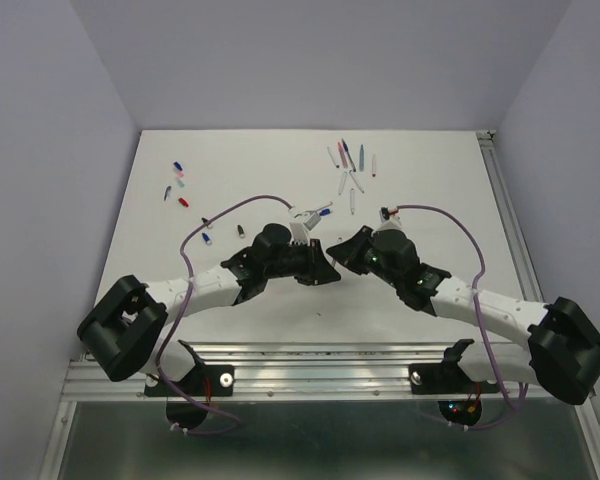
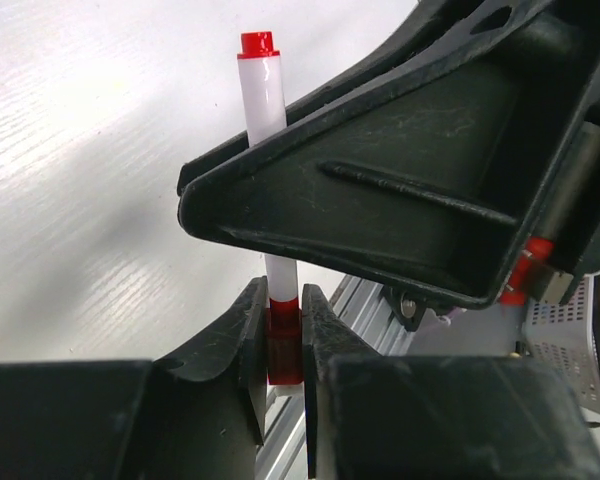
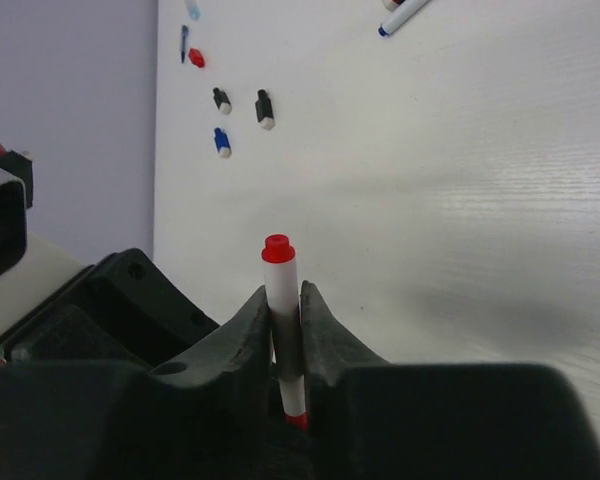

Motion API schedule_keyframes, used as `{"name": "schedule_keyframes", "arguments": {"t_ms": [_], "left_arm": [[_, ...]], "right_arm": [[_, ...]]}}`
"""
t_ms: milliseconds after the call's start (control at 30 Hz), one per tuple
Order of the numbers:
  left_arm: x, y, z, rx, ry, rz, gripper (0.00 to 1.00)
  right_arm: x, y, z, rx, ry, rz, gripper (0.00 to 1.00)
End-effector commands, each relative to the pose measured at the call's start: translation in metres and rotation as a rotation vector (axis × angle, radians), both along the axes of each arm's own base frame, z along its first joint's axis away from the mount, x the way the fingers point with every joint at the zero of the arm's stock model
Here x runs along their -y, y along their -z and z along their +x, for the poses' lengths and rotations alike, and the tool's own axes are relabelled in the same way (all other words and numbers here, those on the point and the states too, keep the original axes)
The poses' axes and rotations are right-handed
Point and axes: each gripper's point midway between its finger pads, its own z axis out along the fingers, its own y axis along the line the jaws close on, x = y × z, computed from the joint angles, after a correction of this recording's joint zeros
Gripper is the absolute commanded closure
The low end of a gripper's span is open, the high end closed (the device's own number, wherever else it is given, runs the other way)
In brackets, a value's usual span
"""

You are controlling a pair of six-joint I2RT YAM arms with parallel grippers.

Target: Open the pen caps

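Note:
A slim white pen (image 2: 263,95) stands upright between both grippers, a small red plug (image 2: 258,43) at its top end. My left gripper (image 2: 283,300) is shut on the pen's red cap (image 2: 283,345). My right gripper (image 3: 285,297) is shut on the white barrel (image 3: 281,285), and the red cap (image 3: 297,420) shows just below its fingers. In the top view the left gripper (image 1: 323,264) and right gripper (image 1: 339,248) meet tip to tip at the table's middle, and the pen is hidden between them.
Loose caps (image 1: 180,180) lie at the far left of the table; black (image 3: 265,108), blue (image 3: 221,141) and red (image 3: 196,58) ones show in the right wrist view. Several pens (image 1: 350,165) lie at the far right, one blue-capped pen (image 1: 315,212) nearer. A metal rail (image 1: 310,352) runs along the near edge.

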Motion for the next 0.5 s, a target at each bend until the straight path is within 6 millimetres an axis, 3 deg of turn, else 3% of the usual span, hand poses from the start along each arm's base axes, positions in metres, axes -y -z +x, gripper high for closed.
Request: {"name": "schedule_keyframes", "arguments": {"t_ms": [0, 33, 167, 200, 233, 300, 367, 433, 467], "left_arm": [[0.010, -0.033, 0.001, 0.063, 0.022, -0.090, 1.00], [0.011, -0.034, 0.000, 0.057, 0.031, -0.095, 1.00], [0.013, -0.031, -0.016, 0.005, 0.065, -0.106, 1.00], [0.011, -0.028, -0.022, -0.013, 0.068, -0.104, 1.00], [0.011, -0.027, -0.030, -0.038, 0.080, -0.108, 1.00], [0.007, -0.018, -0.053, -0.072, 0.109, -0.099, 1.00], [0.007, -0.016, -0.074, -0.102, 0.119, -0.104, 1.00], [0.001, -0.003, -0.085, -0.139, 0.080, -0.084, 1.00], [0.000, -0.003, -0.092, -0.144, 0.082, -0.089, 1.00]], "right_arm": [[-0.007, -0.007, 0.001, 0.054, -0.022, -0.008, 0.94], [-0.005, -0.007, 0.003, 0.060, -0.011, -0.012, 0.99], [0.020, -0.005, 0.031, 0.104, 0.165, -0.133, 0.99], [0.042, 0.005, 0.050, 0.109, 0.300, -0.230, 0.99], [0.048, -0.009, 0.064, 0.116, 0.361, -0.285, 0.99], [0.075, -0.002, 0.095, 0.091, 0.465, -0.401, 0.99], [0.087, -0.019, 0.127, 0.111, 0.513, -0.398, 0.99], [0.115, -0.009, 0.158, 0.082, 0.596, -0.454, 0.99], [0.117, -0.035, 0.177, 0.113, 0.630, -0.445, 0.99]]}}
